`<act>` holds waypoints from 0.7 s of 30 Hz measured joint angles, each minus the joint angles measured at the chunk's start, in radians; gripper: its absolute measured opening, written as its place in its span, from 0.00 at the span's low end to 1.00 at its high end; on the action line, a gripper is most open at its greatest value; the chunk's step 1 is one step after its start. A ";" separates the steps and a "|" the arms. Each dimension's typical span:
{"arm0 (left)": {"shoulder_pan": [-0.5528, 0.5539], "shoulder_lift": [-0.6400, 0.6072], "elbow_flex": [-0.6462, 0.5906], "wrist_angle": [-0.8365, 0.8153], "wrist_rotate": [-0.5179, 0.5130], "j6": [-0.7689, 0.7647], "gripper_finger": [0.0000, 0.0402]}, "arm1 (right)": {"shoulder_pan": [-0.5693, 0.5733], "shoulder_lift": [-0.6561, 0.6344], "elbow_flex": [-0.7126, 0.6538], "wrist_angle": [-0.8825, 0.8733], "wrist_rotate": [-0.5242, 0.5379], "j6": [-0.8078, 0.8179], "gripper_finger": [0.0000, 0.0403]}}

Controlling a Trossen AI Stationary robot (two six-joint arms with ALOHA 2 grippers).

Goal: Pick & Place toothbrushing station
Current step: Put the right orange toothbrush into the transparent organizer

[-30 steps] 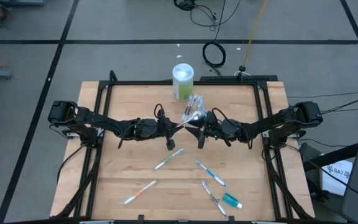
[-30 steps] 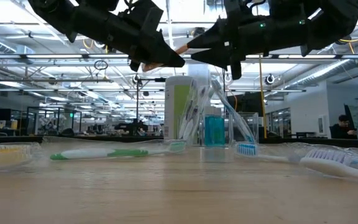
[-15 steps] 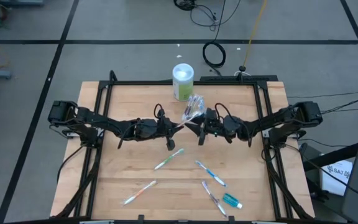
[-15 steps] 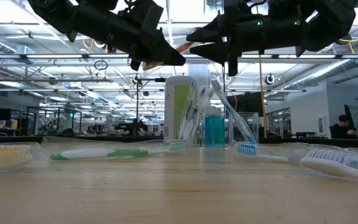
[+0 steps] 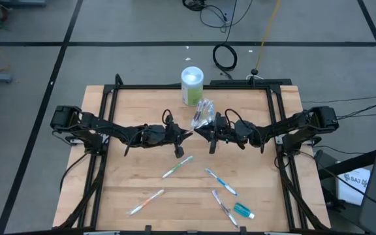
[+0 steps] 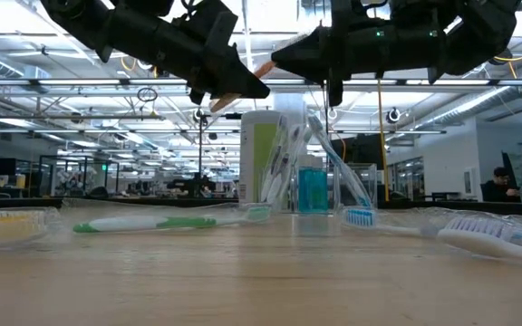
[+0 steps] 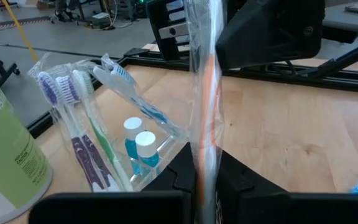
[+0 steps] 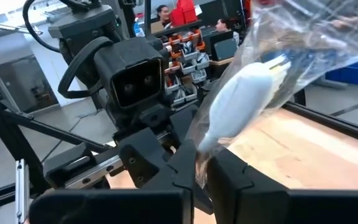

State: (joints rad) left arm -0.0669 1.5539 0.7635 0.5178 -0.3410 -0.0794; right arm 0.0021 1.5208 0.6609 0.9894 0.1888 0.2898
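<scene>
Both arms meet over the table's middle. My left gripper point(image 5: 187, 132) and my right gripper point(image 5: 198, 132) are both shut on one orange-and-white toothbrush in a clear wrapper point(image 7: 208, 93), held in the air between them point(image 6: 263, 69). Just beyond them, a clear holder stands by a green-and-white canister point(image 5: 192, 85). It holds several toothbrushes and two teal tubes with white caps point(image 7: 138, 146). Near the front, several loose toothbrushes lie flat on the table: green point(image 5: 177, 166), orange point(image 5: 145, 202) and blue point(image 5: 222, 181). A teal tube point(image 5: 243, 210) lies there too. My left gripper pinches the wrapped toothbrush point(image 7: 204, 163) between its two fingers, coming level from the table's left. The brush runs on past the fingertips, tilted upward toward the right arm and clear of the table. My right gripper pinches the clear wrapper at the brush's white rounded end point(image 8: 211, 140) between its two fingers, coming level from the table's right. The brush slants up past the fingers, lifted clear of the table.
A black frame point(image 5: 276, 124) borders the wooden table point(image 5: 136, 170) on its left, right and far sides. The canister and holder stand at the far middle. Another toothbrush point(image 5: 224, 207) lies at the front right. People show in the room behind.
My right gripper has risen a little, close by my left gripper, and has shut on the wrapped toothbrush. My left gripper has kept its hold in place.
</scene>
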 joint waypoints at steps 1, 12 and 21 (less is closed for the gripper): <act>0.000 0.000 0.000 -0.001 0.000 0.002 0.06 | 0.000 0.000 0.000 -0.002 -0.001 -0.002 0.03; 0.000 0.001 0.000 -0.021 0.003 0.018 0.09 | 0.000 -0.009 0.000 -0.069 -0.004 -0.043 0.03; 0.000 0.000 0.000 -0.028 0.003 -0.004 0.35 | -0.003 -0.046 -0.001 -0.211 0.027 -0.052 0.04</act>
State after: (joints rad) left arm -0.0669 1.5536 0.7631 0.4897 -0.3381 -0.0837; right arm -0.0010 1.4749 0.6598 0.7781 0.2159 0.2379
